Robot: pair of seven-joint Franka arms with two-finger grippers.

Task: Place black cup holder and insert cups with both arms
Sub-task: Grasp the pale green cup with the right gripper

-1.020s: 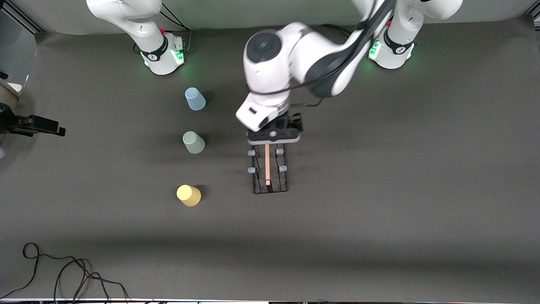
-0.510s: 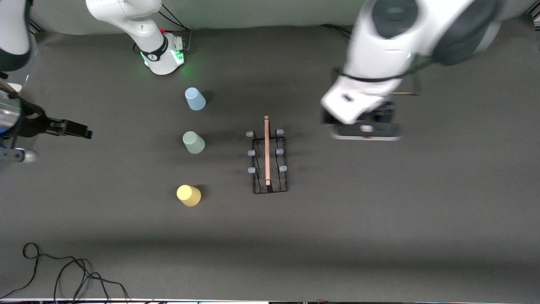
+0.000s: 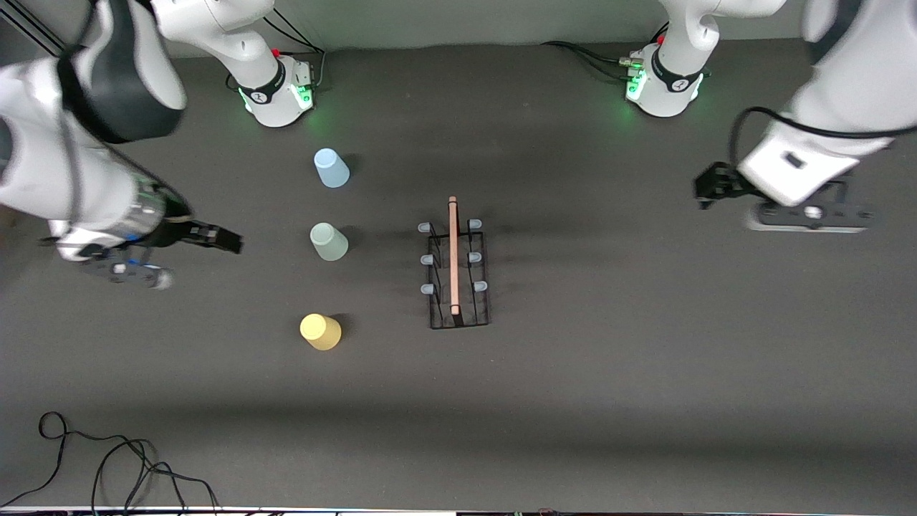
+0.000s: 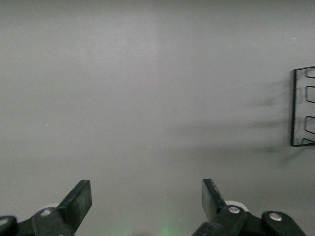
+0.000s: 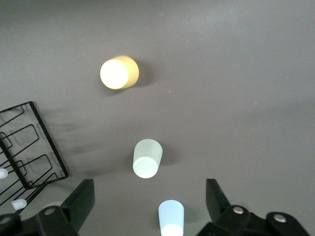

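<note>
The black cup holder (image 3: 456, 269) now stands released on the table (image 3: 645, 373), upright, its wooden handle (image 3: 453, 254) running along the 12-to-6 line of the front view; placement is judged complete. A second ago the left gripper (image 3: 709, 188) was over the rack's 12 o'clock end; it has since swung clear toward the left arm's end of the table, at the rack's 3 o'clock, fingers spread wide and empty. The right gripper (image 3: 218, 238), then at the table's edge, has advanced to about 9 o'clock of the pale green cup (image 3: 329, 241), fingers apart, nothing held. The three cups are unmoved, in a line at the rack's 9 o'clock side: light blue cup (image 3: 331, 168) farthest from the front camera, yellow cup (image 3: 320, 331) nearest. Insertion is not begun; all pegs are bare.
</note>
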